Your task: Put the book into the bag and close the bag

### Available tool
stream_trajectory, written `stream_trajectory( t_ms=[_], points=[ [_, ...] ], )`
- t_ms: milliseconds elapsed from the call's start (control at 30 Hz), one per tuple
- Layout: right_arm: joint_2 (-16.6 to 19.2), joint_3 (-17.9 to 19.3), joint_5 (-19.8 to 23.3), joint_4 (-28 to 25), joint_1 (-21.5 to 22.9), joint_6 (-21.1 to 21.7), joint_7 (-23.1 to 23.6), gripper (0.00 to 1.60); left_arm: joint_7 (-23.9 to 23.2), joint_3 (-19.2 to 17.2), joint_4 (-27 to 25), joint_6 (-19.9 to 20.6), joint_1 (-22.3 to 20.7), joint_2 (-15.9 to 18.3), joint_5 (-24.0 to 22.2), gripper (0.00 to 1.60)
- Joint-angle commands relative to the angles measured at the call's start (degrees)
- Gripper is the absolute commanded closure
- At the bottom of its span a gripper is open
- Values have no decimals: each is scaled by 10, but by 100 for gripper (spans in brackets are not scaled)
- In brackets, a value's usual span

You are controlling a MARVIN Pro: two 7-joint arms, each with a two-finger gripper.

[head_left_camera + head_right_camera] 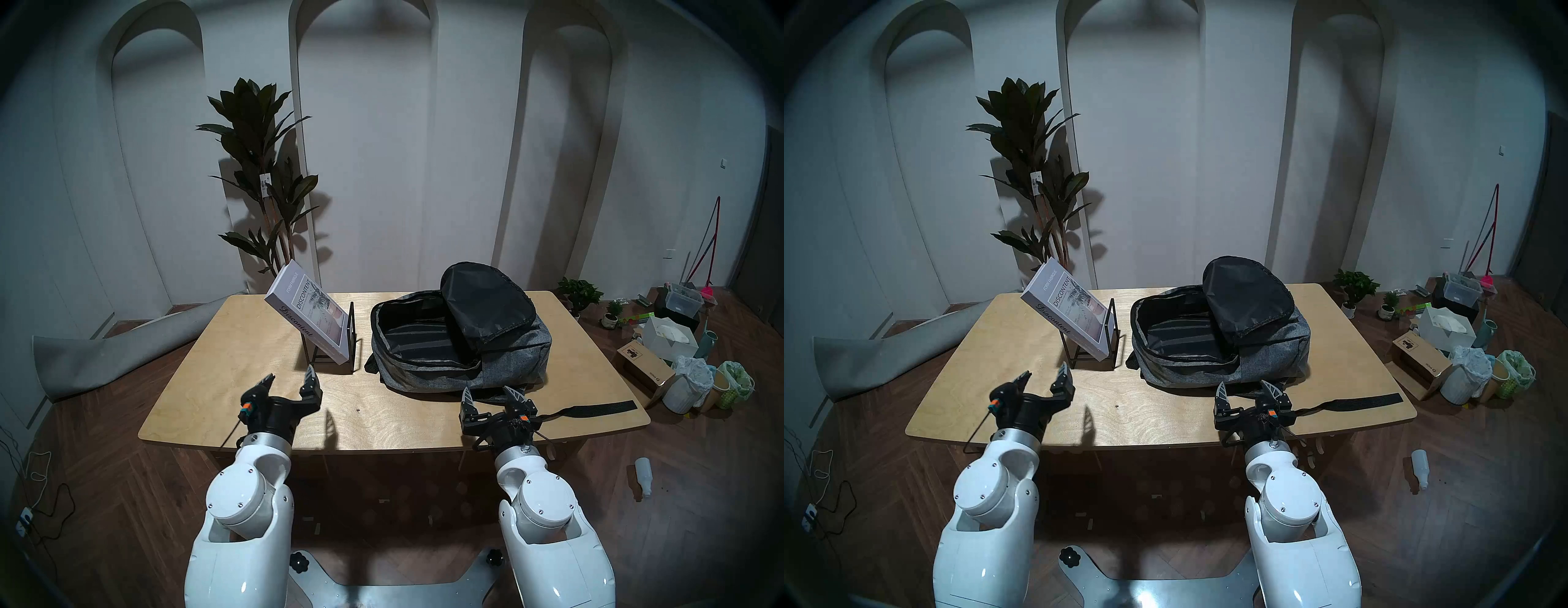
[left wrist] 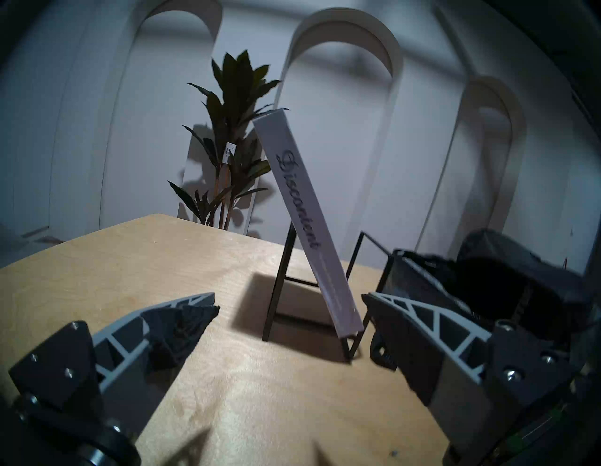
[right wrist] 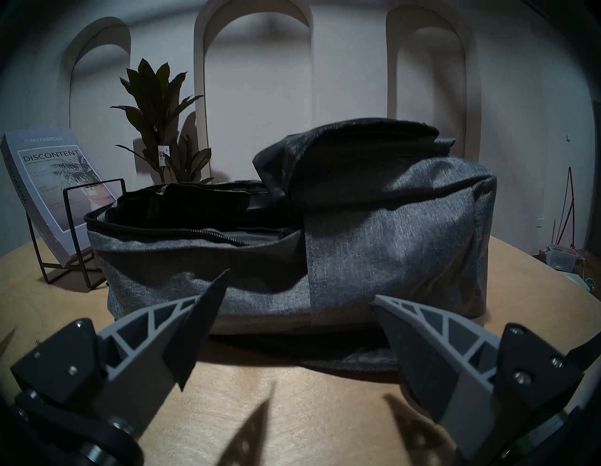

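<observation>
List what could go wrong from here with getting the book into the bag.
1. The book leans tilted in a light wire stand; lifting it might drag or tip the stand.
2. The bag's black flap partly overhangs the opening and may block insertion.
3. A strap trails beside the open right gripper and might snag.

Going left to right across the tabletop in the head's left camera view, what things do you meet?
Book leaning in the black wire stand → grey backpack, flap open → its black strap trailing toward the table's right edge.
</observation>
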Motion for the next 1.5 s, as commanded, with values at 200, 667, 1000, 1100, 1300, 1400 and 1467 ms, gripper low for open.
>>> stream_trajectory(
  t_ms=[200,667,1000,1100,1300,1400,1467],
  points=[
    [25,46,36,-108,42,-35,28,0,0,-40,-67,35,-52,-9,-176,0],
    [36,111,102,-148,63,-10,46,0,81,-61,-41,129,-129,5,-328,0],
    [35,125,126,-143,68,-1,52,0,137,-18,-14,120,-175,44,-229,0],
    [36,127,128,-141,71,-1,53,0,139,-5,-8,118,-182,50,-208,0],
    [36,128,129,-137,76,-1,51,0,139,3,-5,120,-187,49,-201,0],
    [36,127,129,-133,78,-3,52,0,141,5,0,118,-190,48,-200,0],
    [36,127,130,-132,79,-4,53,0,144,8,7,113,-194,48,-194,0]
  ],
)
